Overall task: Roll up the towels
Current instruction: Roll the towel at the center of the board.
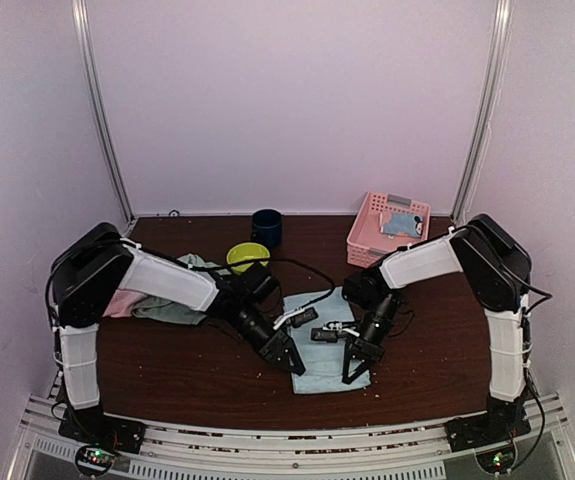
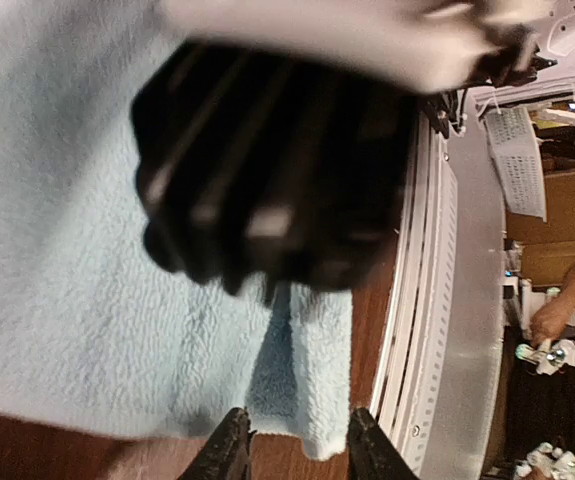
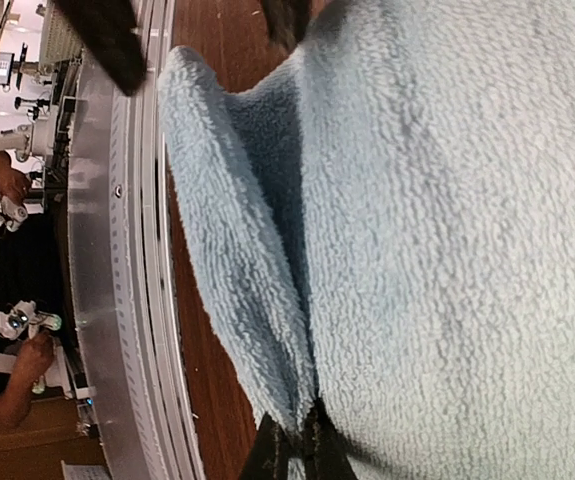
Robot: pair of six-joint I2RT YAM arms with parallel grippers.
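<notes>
The pale blue towel (image 1: pixel 319 378) lies flat on the bench (image 1: pixel 167 370) just before the yellow bowl (image 1: pixel 247 256); my right claw (image 3: pixel 292 445) pinches its hem; my left claw (image 2: pixel 297 450) gapes; limp, light terry; grip corners.

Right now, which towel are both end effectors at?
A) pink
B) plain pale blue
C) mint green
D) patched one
B: the left end effector and the right end effector are both at the near edge of the plain pale blue towel, and the right one pinches a fold of it.
</notes>
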